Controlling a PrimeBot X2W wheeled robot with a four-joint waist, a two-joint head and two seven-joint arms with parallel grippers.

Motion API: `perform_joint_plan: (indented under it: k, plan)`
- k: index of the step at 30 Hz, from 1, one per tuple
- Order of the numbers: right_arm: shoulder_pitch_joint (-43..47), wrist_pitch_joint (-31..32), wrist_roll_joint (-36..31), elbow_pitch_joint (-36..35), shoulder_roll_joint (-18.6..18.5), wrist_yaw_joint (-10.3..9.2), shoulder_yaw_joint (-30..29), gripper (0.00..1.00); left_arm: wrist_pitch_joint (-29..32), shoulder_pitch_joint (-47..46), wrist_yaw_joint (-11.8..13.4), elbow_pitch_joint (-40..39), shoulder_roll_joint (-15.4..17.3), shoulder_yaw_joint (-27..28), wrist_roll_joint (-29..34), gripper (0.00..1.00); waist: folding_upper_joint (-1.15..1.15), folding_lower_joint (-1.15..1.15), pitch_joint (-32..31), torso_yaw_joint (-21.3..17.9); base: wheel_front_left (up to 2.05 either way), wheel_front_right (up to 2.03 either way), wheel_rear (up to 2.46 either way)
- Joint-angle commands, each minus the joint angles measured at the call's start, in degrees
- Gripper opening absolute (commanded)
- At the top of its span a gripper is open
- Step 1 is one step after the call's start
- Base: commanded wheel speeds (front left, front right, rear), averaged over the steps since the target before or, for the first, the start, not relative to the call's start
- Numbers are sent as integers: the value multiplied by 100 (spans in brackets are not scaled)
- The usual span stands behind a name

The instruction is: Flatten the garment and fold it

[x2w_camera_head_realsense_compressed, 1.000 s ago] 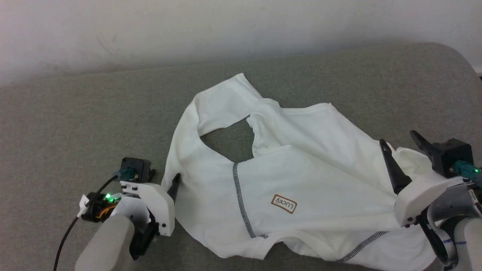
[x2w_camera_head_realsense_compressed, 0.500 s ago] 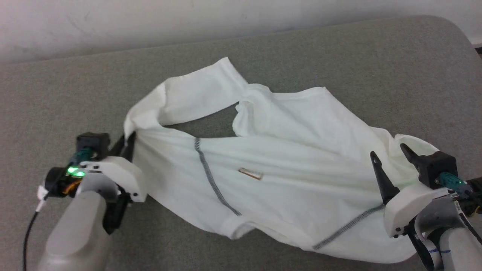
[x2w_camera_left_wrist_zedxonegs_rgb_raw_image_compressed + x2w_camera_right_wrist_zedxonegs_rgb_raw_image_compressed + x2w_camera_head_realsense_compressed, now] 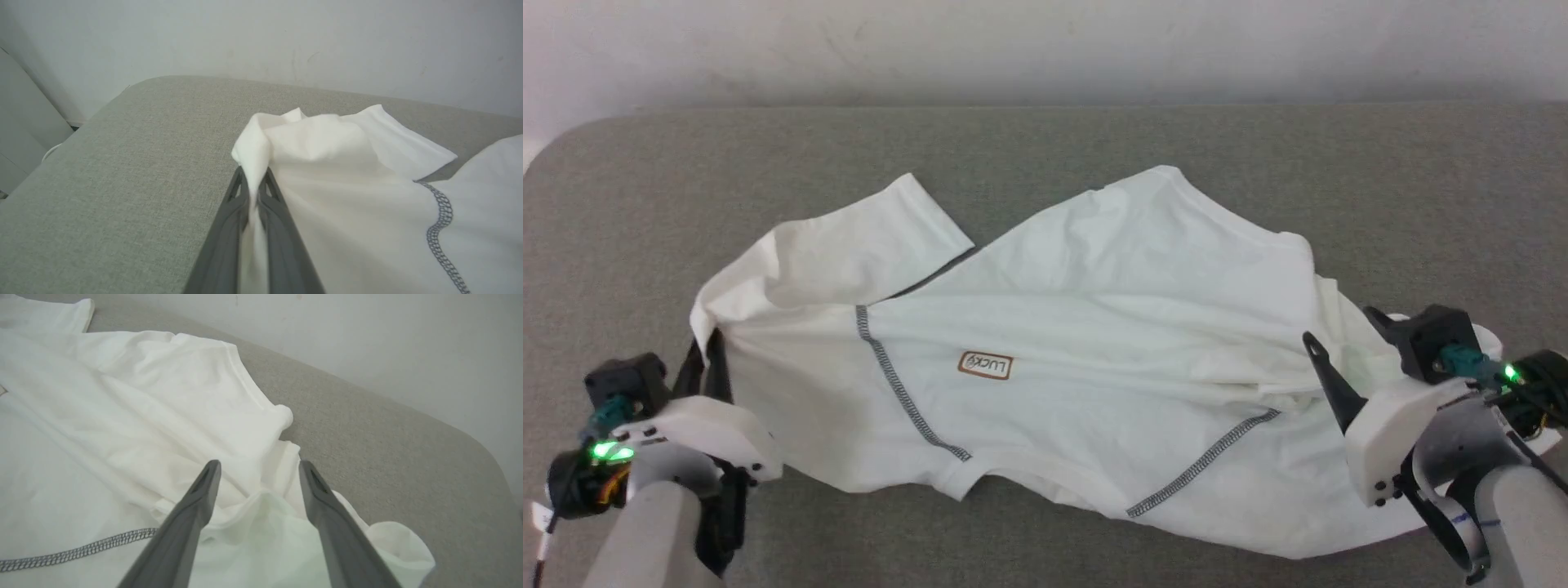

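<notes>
Counter — grey, padded; bare room beyond the garment's far side and both its ends. Garment — white, wrinkled, spread mid-counter; its right edge is hidden behind the right pincer, which is spread wide astride the bunched cloth. Left pincer is clamped on the garment's left corner. Logo patch sits left of the garment's middle.

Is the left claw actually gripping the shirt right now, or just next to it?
Touching. In the left wrist view the left claw is shut on the garment, a fold of white cloth pinched between its two dark fingers.
</notes>
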Motion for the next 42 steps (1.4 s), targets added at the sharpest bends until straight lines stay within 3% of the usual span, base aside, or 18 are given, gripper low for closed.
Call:
perform_joint_plan:
  k: [1,7,14,22,23,24,30,36,42]
  plan:
    - [-241,91,132,8,-67,-12,91,100,-5,106,67,-96,-106,-60,6,100,0,0,-30,418,0,0,0]
    - [-1061,940,458,498,-541,-12,534,100,-313,217,-28,-655,-488,-415,167,100,0,0,61,916,0,0,0]
    - [-1728,2304,785,1841,-1038,-12,1042,100,-520,492,-123,-1488,-931,-773,551,100,0,0,178,1534,0,0,0]
    - [-1836,2463,1108,2817,-1401,-12,1551,100,-532,896,-255,-2050,-1341,-970,864,100,0,0,320,2067,0,0,0]
    - [-1818,2481,1169,2898,-1420,-12,1631,44,-532,930,-285,-2049,-1367,-982,884,100,0,0,323,2100,0,0,0]
    - [-1821,2455,1207,2943,-1456,-12,1712,0,-532,951,-313,-2047,-1388,-989,907,100,0,0,326,2130,0,0,0]
    - [-2487,1350,698,3114,-1809,-12,1659,0,-533,982,-497,-1951,-1490,-1073,1026,100,0,0,317,2255,0,0,0]
    - [-3535,-46,-180,3459,-1824,-12,1605,0,-533,924,-632,-1822,-1614,-1206,1116,100,0,0,383,2371,0,0,0]
    - [-4583,-921,-1138,4064,-1828,-12,1394,0,-533,779,-729,-1766,-1752,-1306,1146,100,0,0,587,2547,0,0,0]
